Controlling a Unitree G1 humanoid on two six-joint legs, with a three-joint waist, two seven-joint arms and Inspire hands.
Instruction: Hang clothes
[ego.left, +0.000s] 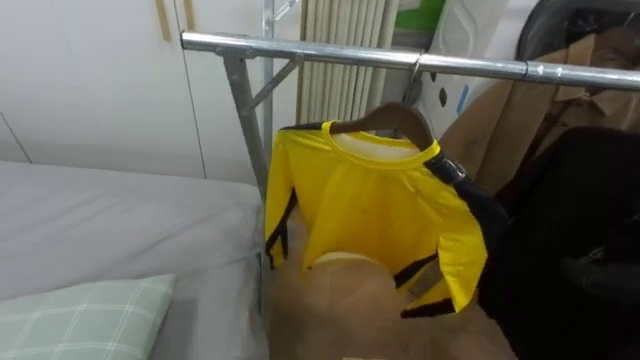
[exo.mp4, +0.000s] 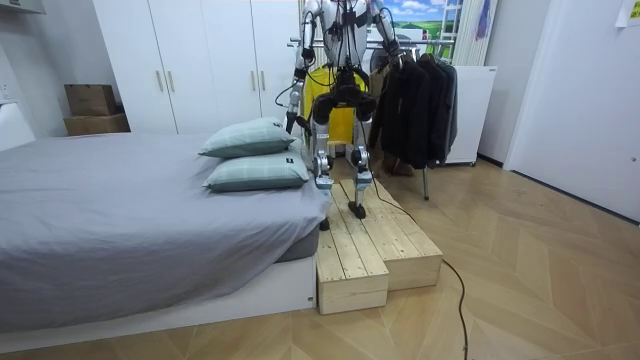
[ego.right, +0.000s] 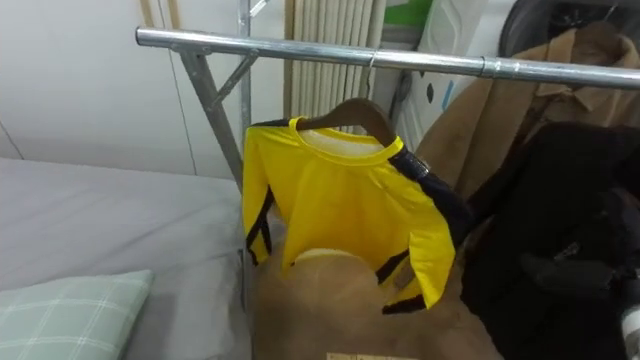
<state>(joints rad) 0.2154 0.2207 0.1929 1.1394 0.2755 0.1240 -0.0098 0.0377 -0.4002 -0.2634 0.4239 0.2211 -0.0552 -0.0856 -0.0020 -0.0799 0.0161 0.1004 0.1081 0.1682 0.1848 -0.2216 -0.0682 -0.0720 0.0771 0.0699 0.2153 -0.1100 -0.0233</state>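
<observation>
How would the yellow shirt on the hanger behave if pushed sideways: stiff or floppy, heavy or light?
The yellow shirt is probably floppy: its sleeves droop and fold. It looks light, being thin cloth. Pushed, it would likely swing, since the hanger hangs from the rail by one hook.

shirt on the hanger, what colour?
Yellow, with black trim along the sleeves. The shirt shows best in the left eye view.
</observation>
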